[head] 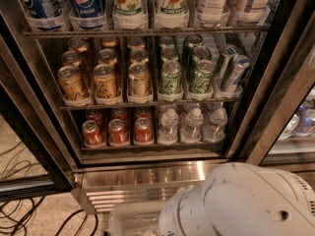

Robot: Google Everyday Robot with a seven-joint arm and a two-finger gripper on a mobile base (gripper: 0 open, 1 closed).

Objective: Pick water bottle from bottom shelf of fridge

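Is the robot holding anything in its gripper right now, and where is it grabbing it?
Cannot tell: the gripper is out of sight, past the white arm at the bottom edge. Three water bottles stand untouched on the bottom shelf.

A shop or break room, going by the commercial glass-door fridge (147, 177) racked with soda cans (106, 80) and water bottles (169, 125); gripper out of view.
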